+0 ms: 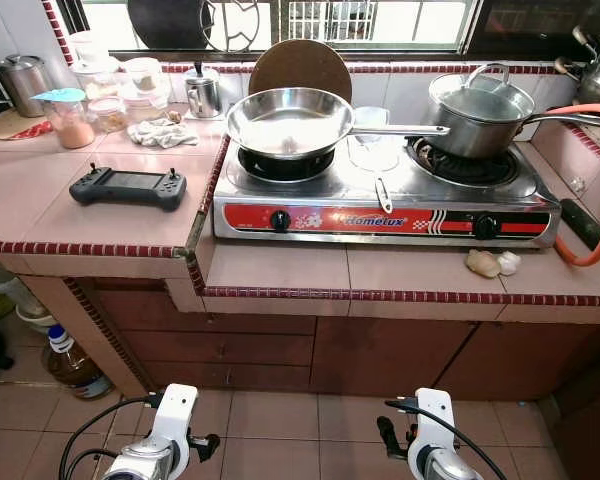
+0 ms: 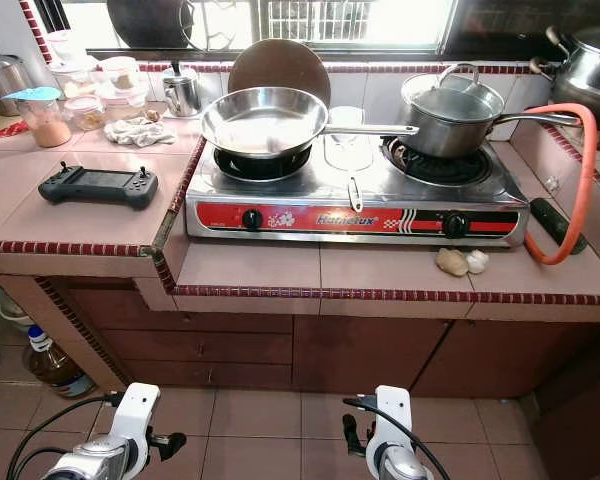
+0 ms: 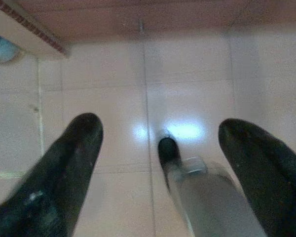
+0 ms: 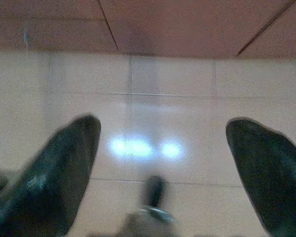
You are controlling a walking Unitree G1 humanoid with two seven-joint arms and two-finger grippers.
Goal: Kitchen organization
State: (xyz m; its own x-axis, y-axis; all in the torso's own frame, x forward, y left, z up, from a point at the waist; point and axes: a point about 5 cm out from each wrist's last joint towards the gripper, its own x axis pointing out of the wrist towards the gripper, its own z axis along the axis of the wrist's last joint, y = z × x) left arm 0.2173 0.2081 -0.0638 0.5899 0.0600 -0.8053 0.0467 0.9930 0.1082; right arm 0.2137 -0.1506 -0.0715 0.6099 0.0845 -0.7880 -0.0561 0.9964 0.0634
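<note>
The frying pan (image 1: 288, 121) and lidded saucepan (image 1: 477, 117) are shiny polished metal, as is the stove (image 1: 380, 195) top. The table (image 1: 280, 270) is smooth matt pink tile. The game controller (image 1: 128, 187) looks matt black plastic; the rag (image 1: 162, 132) is crumpled cloth. The floor (image 3: 187, 89) tiles are glossy.

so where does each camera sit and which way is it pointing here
Left eye: on the head, looking down at the stove; both arms low.
Right eye: same scene, frying pan shared.
Left wrist: on the left arm, along the open left gripper at the floor tiles.
Right wrist: along the open right gripper, same tiles.
</note>
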